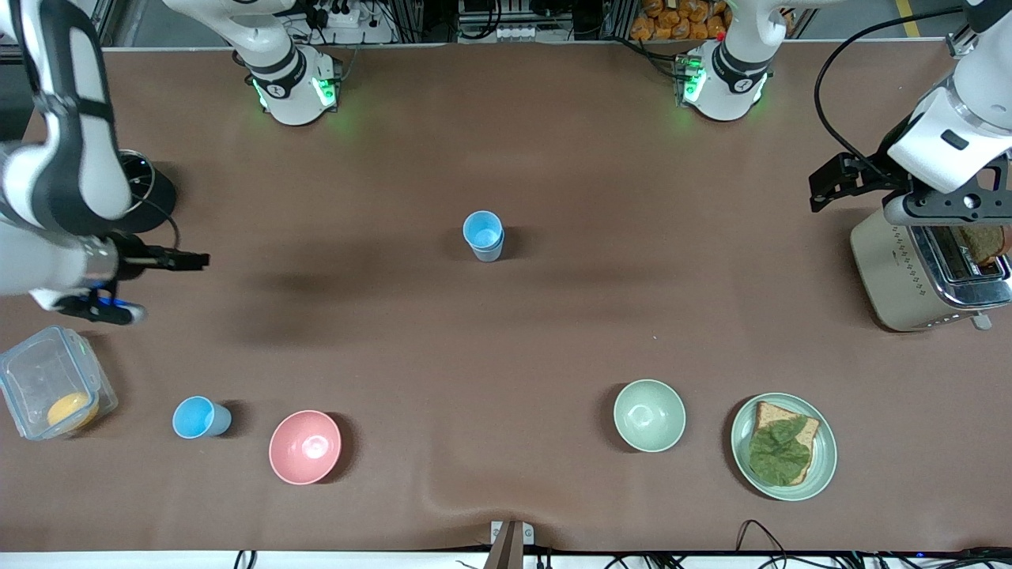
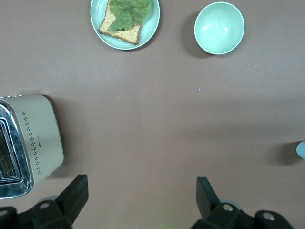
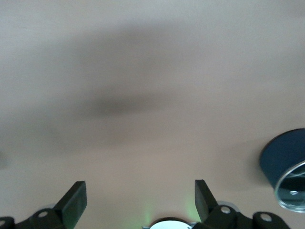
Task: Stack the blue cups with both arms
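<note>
The two pale blue cups (image 1: 483, 235) stand nested, one in the other, upright at the middle of the table. An edge of the stack shows in the left wrist view (image 2: 301, 150). My left gripper (image 1: 840, 182) hangs open and empty in the air beside the toaster; in its wrist view (image 2: 141, 193) only bare table lies between its fingers. My right gripper (image 1: 172, 259) hangs open and empty over the right arm's end of the table, near the dark round container; its wrist view (image 3: 138, 198) shows bare table. Both grippers are well apart from the cups.
A brighter sky-blue cup (image 1: 200, 417), a pink bowl (image 1: 305, 446) and a clear food box (image 1: 49, 382) sit near the front camera. A green bowl (image 1: 649, 416), a plate (image 1: 824, 454) with toast and a toaster (image 1: 909, 273) lie toward the left arm's end. A dark round container (image 1: 150, 190) stands by the right arm.
</note>
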You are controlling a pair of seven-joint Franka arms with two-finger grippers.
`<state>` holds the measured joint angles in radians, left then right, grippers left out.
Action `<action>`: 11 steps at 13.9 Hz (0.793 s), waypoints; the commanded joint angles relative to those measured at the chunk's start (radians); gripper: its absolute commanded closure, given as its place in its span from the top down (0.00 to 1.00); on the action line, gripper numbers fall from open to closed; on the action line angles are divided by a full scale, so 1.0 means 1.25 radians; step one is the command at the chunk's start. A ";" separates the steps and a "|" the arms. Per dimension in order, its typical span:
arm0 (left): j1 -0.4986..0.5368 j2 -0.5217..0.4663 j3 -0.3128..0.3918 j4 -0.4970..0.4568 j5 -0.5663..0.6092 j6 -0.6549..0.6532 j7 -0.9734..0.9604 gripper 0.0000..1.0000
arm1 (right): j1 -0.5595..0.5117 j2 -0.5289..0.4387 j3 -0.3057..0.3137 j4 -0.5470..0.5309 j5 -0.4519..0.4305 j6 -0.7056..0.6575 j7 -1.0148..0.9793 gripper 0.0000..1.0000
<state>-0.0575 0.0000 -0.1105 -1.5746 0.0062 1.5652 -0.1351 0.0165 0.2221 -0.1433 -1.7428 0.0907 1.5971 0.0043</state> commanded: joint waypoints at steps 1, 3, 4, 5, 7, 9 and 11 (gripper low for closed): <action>-0.006 -0.043 0.006 -0.019 -0.012 -0.015 0.012 1.00 | -0.017 -0.089 0.005 -0.011 -0.007 -0.006 -0.052 1.00; -0.013 -0.060 0.009 -0.033 -0.014 -0.016 -0.002 1.00 | -0.017 -0.105 0.007 0.073 -0.010 -0.051 -0.056 1.00; -0.008 -0.065 0.009 -0.037 -0.012 -0.018 -0.002 1.00 | -0.016 -0.103 0.013 0.131 -0.021 -0.087 -0.056 1.00; -0.006 -0.074 0.009 -0.042 -0.012 -0.019 -0.004 1.00 | -0.016 -0.103 0.030 0.161 -0.039 -0.109 -0.055 1.00; -0.007 -0.070 0.002 -0.033 -0.010 -0.042 -0.021 1.00 | -0.017 -0.106 0.059 0.172 -0.065 -0.119 -0.051 1.00; -0.006 -0.053 0.004 -0.004 -0.015 -0.042 -0.011 1.00 | -0.018 -0.106 0.085 0.200 -0.083 -0.119 -0.046 1.00; -0.009 -0.047 0.004 0.001 -0.011 -0.042 -0.011 1.00 | -0.027 -0.105 0.102 0.219 -0.096 -0.131 -0.045 1.00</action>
<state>-0.0623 -0.0665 -0.1097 -1.5957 0.0062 1.5259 -0.1447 0.0083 0.0788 -0.0456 -1.5138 -0.0010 1.4604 -0.0525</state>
